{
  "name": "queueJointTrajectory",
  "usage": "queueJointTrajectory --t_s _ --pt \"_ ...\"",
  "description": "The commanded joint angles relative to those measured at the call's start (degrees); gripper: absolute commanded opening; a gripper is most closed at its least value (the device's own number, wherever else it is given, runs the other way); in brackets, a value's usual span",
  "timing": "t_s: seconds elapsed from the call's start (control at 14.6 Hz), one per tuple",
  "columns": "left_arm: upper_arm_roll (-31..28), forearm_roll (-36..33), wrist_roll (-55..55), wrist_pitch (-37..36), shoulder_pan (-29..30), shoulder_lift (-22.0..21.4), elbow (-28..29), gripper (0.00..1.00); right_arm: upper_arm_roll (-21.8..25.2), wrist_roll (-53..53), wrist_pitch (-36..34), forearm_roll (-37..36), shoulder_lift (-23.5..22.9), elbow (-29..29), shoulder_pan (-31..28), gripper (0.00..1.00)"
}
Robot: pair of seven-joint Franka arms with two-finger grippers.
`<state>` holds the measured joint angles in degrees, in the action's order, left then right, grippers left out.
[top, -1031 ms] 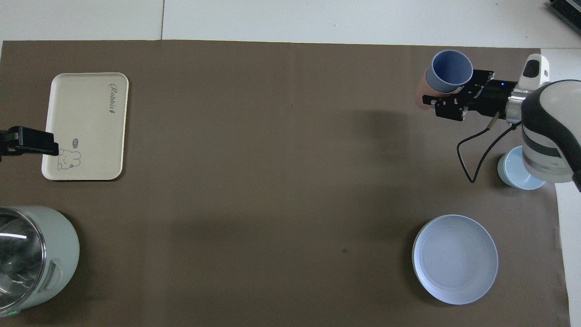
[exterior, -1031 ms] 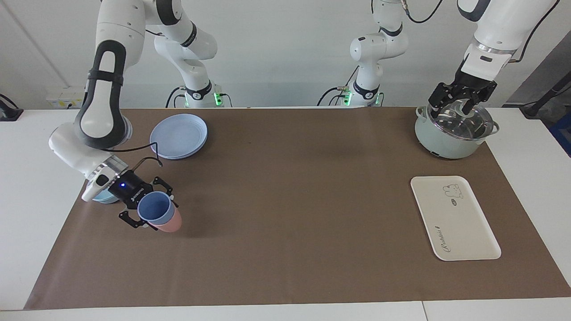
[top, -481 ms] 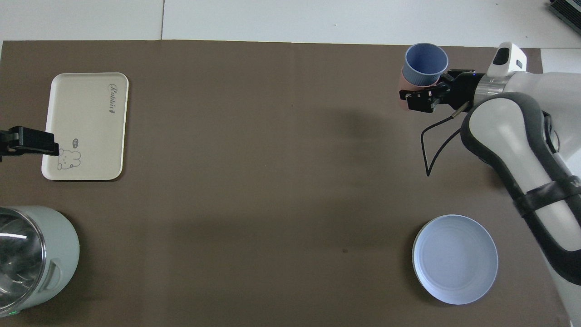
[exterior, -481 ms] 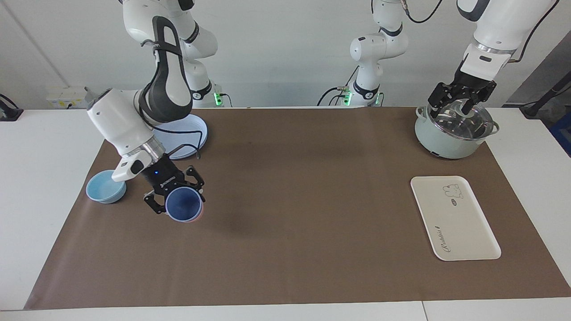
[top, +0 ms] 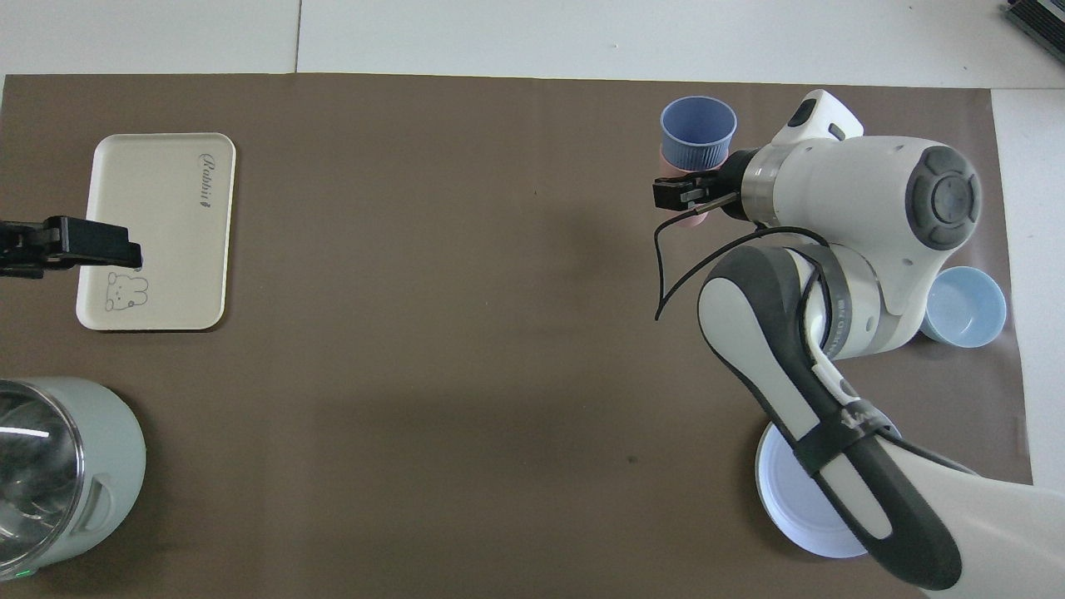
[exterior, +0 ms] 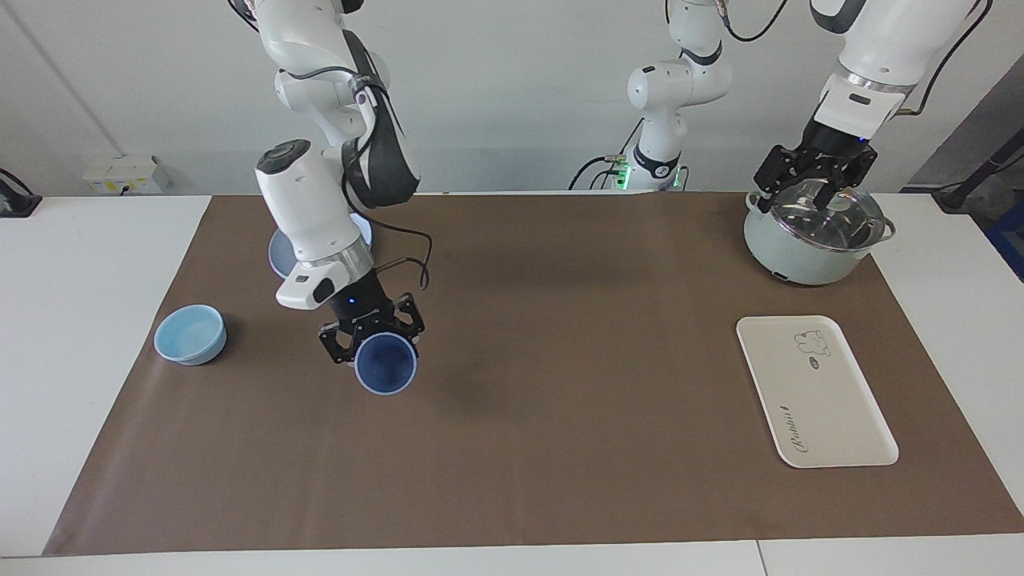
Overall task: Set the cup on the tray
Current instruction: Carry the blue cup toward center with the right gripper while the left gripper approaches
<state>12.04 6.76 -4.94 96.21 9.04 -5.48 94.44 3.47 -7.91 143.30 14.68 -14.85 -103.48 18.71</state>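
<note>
Bowl [exterior: 190, 334], shallow and light blue, sits on the brown mat [exterior: 512, 448] at the right arm's end of the table. Next along, the right gripper [exterior: 370, 336] hangs in the air over the mat, its fingers closed on the cup [exterior: 386, 364], which is tipped so its dark blue inside shows; a pink cup [top: 687, 190] shows under it from overhead. The blue plate [exterior: 280, 252] lies nearer the robots, partly hidden by the arm. At the left arm's end, the left gripper [exterior: 812, 172] hovers over the mat, fingers spread and empty. The tray [exterior: 816, 392] lies bare, farther from the robots than the pot.
</note>
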Motion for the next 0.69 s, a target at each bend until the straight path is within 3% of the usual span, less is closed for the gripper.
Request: queueJointTrajectory --t_s 0.0,0.21,0.48,0.62 --pt "-0.4 3.6 -4.7 3.6 -1.2 1.0 -0.1 0.94 0.2 7.5 4.0 -1.9 2.2 -3.6 3.0 0.00" --pt "-0.4 4.5 -12.7 6.5 -6.5 7.0 -3.4 0.92 0.4 11.1 7.6 -3.3 3.5 -7.5 7.0 0.00" --pt "-0.8 3.8 -29.7 8.1 -13.6 22.1 -20.4 0.91 0.2 23.7 6.6 -14.6 4.5 -8.0 9.8 0.00" --pt "-0.9 2.8 -34.0 11.4 -16.6 24.9 -22.5 0.88 0.1 28.2 4.8 -17.7 5.0 -8.0 11.4 0.00"
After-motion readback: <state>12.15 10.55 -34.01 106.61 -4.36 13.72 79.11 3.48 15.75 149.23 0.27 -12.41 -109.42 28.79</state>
